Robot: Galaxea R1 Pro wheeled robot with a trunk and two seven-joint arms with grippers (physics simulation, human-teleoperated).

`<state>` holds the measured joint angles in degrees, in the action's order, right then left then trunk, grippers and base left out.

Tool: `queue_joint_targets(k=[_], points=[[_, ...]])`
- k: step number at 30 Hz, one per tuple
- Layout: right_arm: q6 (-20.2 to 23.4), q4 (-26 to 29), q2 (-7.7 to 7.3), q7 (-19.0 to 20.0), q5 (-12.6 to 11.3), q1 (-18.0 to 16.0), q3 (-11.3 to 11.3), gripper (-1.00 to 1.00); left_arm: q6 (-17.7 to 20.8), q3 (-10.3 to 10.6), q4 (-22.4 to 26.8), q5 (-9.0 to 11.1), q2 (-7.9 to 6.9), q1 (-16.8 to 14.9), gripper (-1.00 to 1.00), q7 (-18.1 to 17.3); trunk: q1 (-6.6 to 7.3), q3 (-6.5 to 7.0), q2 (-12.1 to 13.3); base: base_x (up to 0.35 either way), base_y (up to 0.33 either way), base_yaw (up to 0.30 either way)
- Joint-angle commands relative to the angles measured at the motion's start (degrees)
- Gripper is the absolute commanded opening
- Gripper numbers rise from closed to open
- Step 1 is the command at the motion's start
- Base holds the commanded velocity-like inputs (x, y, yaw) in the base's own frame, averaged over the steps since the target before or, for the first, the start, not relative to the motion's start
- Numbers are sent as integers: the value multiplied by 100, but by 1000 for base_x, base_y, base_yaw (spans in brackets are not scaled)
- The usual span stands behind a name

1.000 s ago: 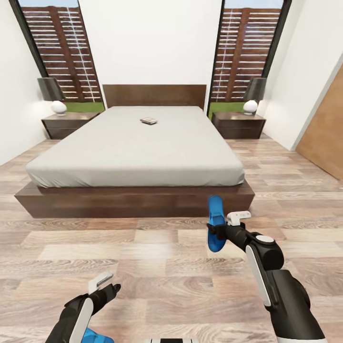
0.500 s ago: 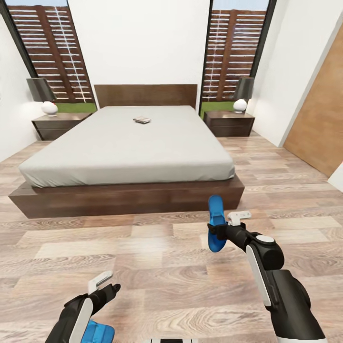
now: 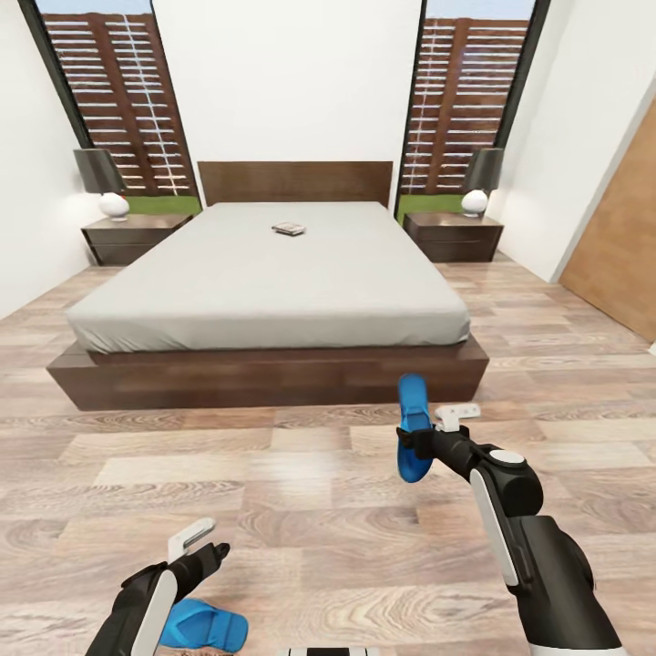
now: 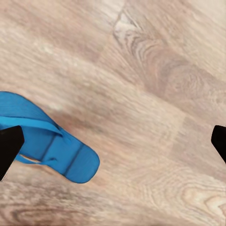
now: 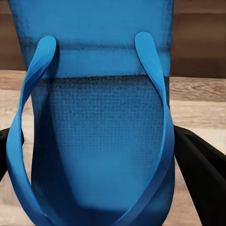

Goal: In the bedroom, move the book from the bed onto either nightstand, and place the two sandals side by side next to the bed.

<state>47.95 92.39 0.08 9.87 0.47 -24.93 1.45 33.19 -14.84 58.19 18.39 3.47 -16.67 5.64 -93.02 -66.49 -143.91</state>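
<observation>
The bed [image 3: 273, 273] stands ahead with the book [image 3: 288, 229] lying on its mattress near the headboard. A nightstand [image 3: 137, 239] flanks it on the left and another nightstand [image 3: 454, 237] on the right. My right gripper [image 3: 412, 446] is shut on one blue sandal [image 3: 413, 428], held upright on edge above the floor in front of the bed's right corner; the right wrist view shows this sandal [image 5: 94, 141] between the fingers [image 5: 202, 179]. The other sandal [image 3: 208, 627] lies flat on the floor by my left gripper [image 3: 206, 545], which is open over the sandal [image 4: 52, 146].
Each nightstand bears a lamp [image 3: 102, 182], [image 3: 481, 182]. Tall windows [image 3: 118, 100] flank the headboard. A wooden door [image 3: 620, 246] is on the right wall. Wood-plank floor [image 3: 301, 510] lies open between me and the bed.
The whole head view has shifted, so the camera moved. More of the sandal on the floor now shows beside my left arm. Both arms keep their poses.
</observation>
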Motion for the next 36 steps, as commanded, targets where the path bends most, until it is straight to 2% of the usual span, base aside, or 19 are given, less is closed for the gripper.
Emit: queue_joint_targets(k=[1,10,18,21,23,24,25,26,27,29,31,33,34,35,36], points=[[29,7,1,14,5,-3,-4,-100,29,-9,8,62,5,-3,100,42,1,-5,-2,0,31,122],[30,7,-7,10,5,-3,-13,-100,29,5,8,64,6,-3,100,42,1,-5,-2,0,192,34],[30,7,-3,14,-3,-3,-40,-100,68,48,56,38,16,-5,100,39,1,-5,-2,0,57,2],[37,7,-12,15,-3,-7,-67,-100,224,180,166,-25,-73,-292,100,110,1,-5,-2,0,6,0],[44,7,-14,15,-5,-11,-79,-100,273,451,158,-205,-287,-571,100,83,1,-5,-2,0,3,0],[52,7,-22,15,-24,-36,-89,-100,162,1152,140,-587,-576,-924,100,34,1,-5,-2,0,1,-31],[54,7,-24,15,-31,-50,-94,-100,-129,1362,98,-703,-644,-1113,100,21,1,-5,-2,0,0,-16],[55,7,-24,15,-33,-58,-95,-100,-269,1407,75,-734,-655,-1154,100,18,1,-5,-2,0,0,-13],[55,7,-24,15,-35,-70,-97,-100,-571,1484,33,-789,-679,-1223,100,18,1,-5,-2,0,0,-8],[56,7,-25,15,-36,-77,-97,-100,-790,1535,-8,-860,-702,-1286,100,16,1,-5,-2,0,0,-6],[56,7,-25,15,-37,-87,-99,-100,-915,1585,-92,-1109,-783,-1405,100,-30,1,-5,-2,0,0,-3],[60,7,-25,15,-38,-94,-97,-100,-686,1746,-323,-1626,-993,-1574,100,-323,1,-5,-2,0,0,-1],[77,7,-24,15,-38,-97,-96,-100,-622,1801,-402,-1744,-1034,-1622,100,-424,1,-5,-2,0,0,0],[154,7,-24,15,-41,-104,-93,-100,-559,1958,-532,-2006,-1098,-1726,100,-576,1,-5,-2,0,0,0],[294,7,-25,18,-45,-117,-88,-100,-567,2219,-648,-2353,-1141,-1813,100,-706,1,-5,-2,0,0,0]])
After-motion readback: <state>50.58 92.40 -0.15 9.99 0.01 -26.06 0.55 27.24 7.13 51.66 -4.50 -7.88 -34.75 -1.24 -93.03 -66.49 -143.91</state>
